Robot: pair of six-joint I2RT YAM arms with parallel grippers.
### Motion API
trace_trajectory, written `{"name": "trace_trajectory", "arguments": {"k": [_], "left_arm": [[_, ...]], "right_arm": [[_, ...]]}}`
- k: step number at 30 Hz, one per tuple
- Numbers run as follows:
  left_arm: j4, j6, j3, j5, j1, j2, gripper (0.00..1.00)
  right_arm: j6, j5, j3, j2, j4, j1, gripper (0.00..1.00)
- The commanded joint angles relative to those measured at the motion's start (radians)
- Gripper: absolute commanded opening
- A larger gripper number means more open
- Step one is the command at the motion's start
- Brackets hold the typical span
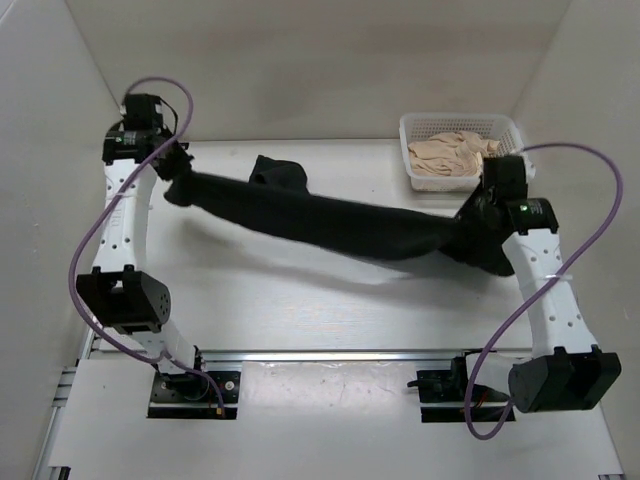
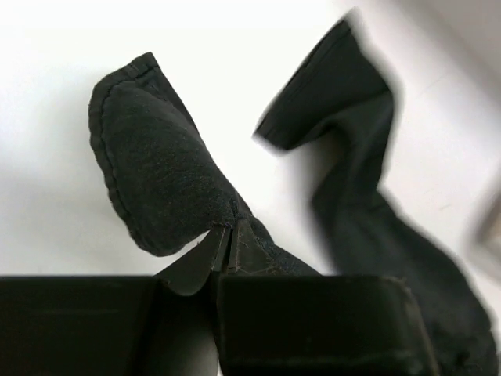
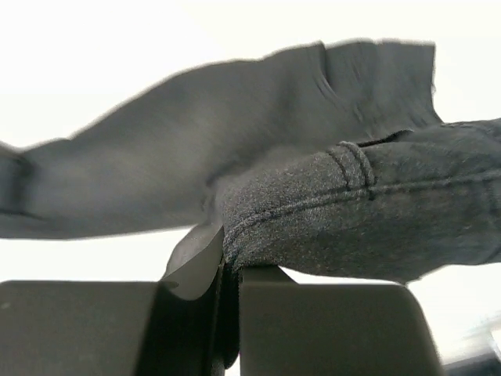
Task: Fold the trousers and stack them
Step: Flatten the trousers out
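The left hand is closed, pinching a hemmed end of the trousers over the far left of the surface. The right hand is likewise clamped on a stitched edge of the same dark fabric at the right, just beside the white basket. Between the two hands the trousers run as one long dark band, stretched diagonally and, judging by the shadow beneath, lifted clear of the surface, with a loose flap poking up near the left end. The two legs are apart: the left hand holds one up, and the other lies loose behind it. I judge the work to be at an early stage: the garment is only pulled out straight, with no crosswise fold made and nothing stacked. Laying it flat, folding it end to end and setting the bundle down are all left to do. The basket holds beige cloth, which is not part of this job.
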Motion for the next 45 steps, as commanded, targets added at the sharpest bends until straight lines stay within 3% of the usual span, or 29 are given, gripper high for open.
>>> {"name": "trace_trajectory", "arguments": {"k": [1,5,6,8,10,12,13,14,15,18,20,21,22,23,24,25,26,27,28,29,30,33,36,38,45], "left_arm": [[-0.016,0.007,0.155,-0.086,0.071,-0.057,0.1],[0.008,-0.003,0.033,-0.077,0.131,-0.155,0.1],[0.019,-0.02,-0.022,-0.077,0.154,-0.183,0.1],[0.045,-0.052,-0.232,-0.086,0.165,-0.285,0.1],[0.085,-0.078,-0.441,-0.097,0.176,-0.35,0.15],[0.094,-0.089,-0.53,-0.097,0.185,-0.401,0.31],[0.094,-0.071,-0.552,-0.086,0.196,-0.401,0.49],[0.094,-0.062,-0.552,-0.077,0.196,-0.401,0.79],[0.094,-0.062,-0.54,-0.077,0.206,-0.392,0.84],[0.094,-0.037,-0.437,-0.014,0.197,-0.369,0.85],[0.094,-0.028,-0.361,-0.002,0.161,-0.34,0.82],[0.105,-0.028,-0.337,-0.002,0.144,-0.309,0.76],[0.105,-0.011,-0.316,0.016,0.128,-0.289,0.64],[0.105,0.0,-0.275,0.039,0.093,-0.266,0.57],[0.105,0.0,-0.256,0.04,0.072,-0.22,0.48],[0.116,0.009,-0.239,0.049,0.047,-0.196,0.44],[0.116,0.009,-0.221,0.049,-0.006,-0.17,0.38],[0.116,0.018,-0.182,0.049,-0.031,-0.116,0.38],[0.116,0.018,-0.162,0.049,-0.056,-0.087,0.38],[0.116,0.018,-0.138,0.049,-0.079,-0.055,0.44],[0.116,0.018,-0.087,0.049,-0.112,-0.021,0.64],[0.116,0.029,-0.02,0.066,-0.151,0.108,0.89],[0.116,0.029,0.057,0.119,-0.174,0.232,0.89],[0.116,0.029,0.094,0.119,-0.185,0.312,0.82],[0.139,-0.069,0.105,0.191,-0.173,0.43,0.81]], "right_arm": [[-0.045,0.091,0.153,-0.016,0.065,-0.01,0.0],[0.001,0.008,0.038,-0.083,0.043,-0.01,0.0],[0.034,-0.012,-0.079,-0.143,0.032,-0.01,0.0],[0.068,-0.064,-0.221,-0.22,0.016,-0.01,0.03],[0.116,-0.125,-0.403,-0.347,-0.013,-0.01,0.28],[0.157,-0.125,-0.468,-0.459,-0.08,-0.01,0.66],[0.157,-0.134,-0.468,-0.487,-0.08,0.004,0.76],[0.157,-0.135,-0.429,-0.504,-0.092,0.004,0.78],[0.17,-0.087,-0.4,-0.513,-0.103,0.004,0.8],[0.16,-0.03,-0.251,-0.431,-0.103,0.004,0.76],[0.133,-0.015,-0.179,-0.331,-0.103,0.004,0.65],[0.133,-0.015,-0.153,-0.3,-0.103,0.004,0.57],[0.122,-0.024,-0.122,-0.274,-0.076,0.004,0.49],[0.105,-0.033,-0.122,-0.227,-0.056,0.004,0.29],[0.089,-0.079,-0.122,-0.204,-0.03,0.004,0.21],[0.073,-0.105,-0.122,-0.179,0.013,0.004,0.15],[0.073,-0.121,-0.122,-0.126,0.027,0.004,0.04],[0.073,-0.131,-0.122,-0.096,0.036,0.004,0.0],[0.064,-0.15,-0.122,-0.066,0.056,0.004,0.0],[0.064,-0.202,-0.122,-0.008,0.056,-0.016,0.0],[0.064,-0.243,-0.146,0.019,0.067,-0.049,0.0],[0.09,-0.37,-0.229,0.085,0.127,-0.114,0.0],[0.124,-0.466,-0.37,0.097,0.174,-0.151,0.02],[0.124,-0.478,-0.437,0.097,0.187,-0.151,0.05],[0.102,-0.454,-0.431,0.097,0.177,-0.151,0.17]]}}
